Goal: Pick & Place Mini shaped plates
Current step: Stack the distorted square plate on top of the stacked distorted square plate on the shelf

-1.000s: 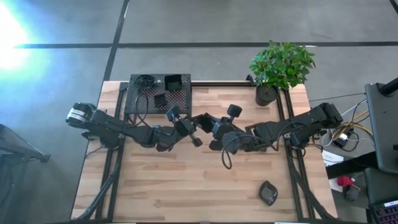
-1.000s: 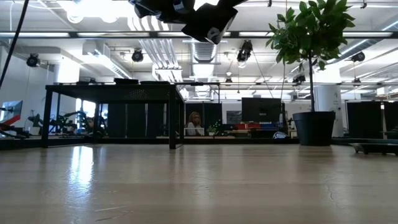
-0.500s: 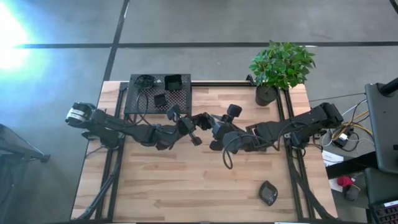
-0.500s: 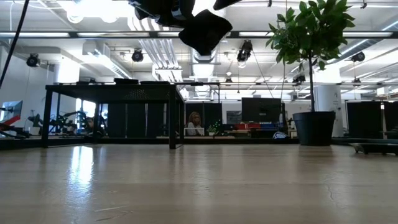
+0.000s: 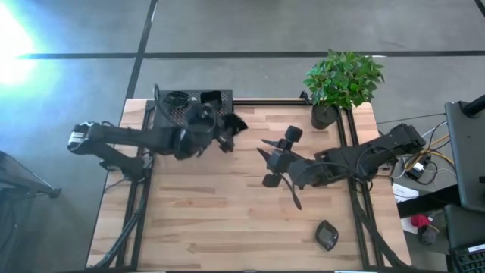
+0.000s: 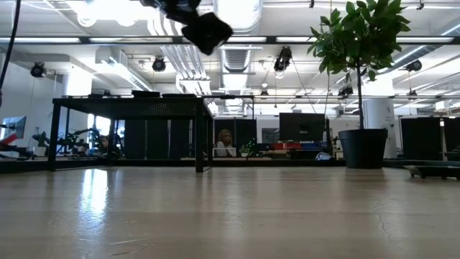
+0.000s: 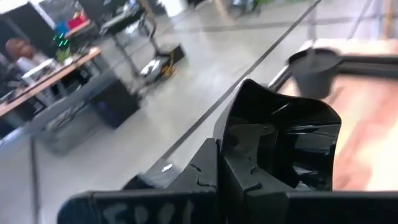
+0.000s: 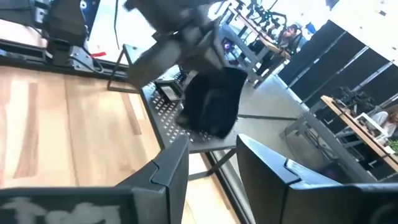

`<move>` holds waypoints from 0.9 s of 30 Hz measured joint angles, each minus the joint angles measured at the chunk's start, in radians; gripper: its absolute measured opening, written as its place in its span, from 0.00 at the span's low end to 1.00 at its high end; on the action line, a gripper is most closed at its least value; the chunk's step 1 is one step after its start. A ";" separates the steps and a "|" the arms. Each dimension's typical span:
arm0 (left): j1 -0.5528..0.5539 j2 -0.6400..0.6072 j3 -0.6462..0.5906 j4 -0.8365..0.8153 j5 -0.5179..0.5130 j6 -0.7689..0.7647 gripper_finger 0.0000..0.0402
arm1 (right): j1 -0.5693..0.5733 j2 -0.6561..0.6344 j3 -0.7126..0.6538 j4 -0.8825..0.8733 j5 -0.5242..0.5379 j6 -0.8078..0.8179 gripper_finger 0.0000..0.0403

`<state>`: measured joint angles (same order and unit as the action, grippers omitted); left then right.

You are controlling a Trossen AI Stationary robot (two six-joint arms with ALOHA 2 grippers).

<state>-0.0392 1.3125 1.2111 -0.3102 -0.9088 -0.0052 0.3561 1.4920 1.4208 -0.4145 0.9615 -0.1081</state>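
Left pincer (image 5: 229, 130) grips a mini plate (image 7: 283, 146) above the wooden table (image 5: 212, 212)

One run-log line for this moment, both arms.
left end effector: shut on mini plate, above stand edge | right end effector: open, empty, mid-table | spare plate: near table edge

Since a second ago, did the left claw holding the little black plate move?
Yes. The left gripper with the little black plate went from the table's middle toward the black stand, away from the open right gripper.
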 joint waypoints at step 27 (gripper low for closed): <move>0.743 0.001 0.234 -0.501 0.929 0.259 0.00 | 0.026 -0.004 -0.001 0.001 0.000 0.030 0.29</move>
<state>0.7036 1.3130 1.4452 -0.8108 0.0197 0.2538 0.3823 1.4876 1.4199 -0.4137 0.9611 -0.0786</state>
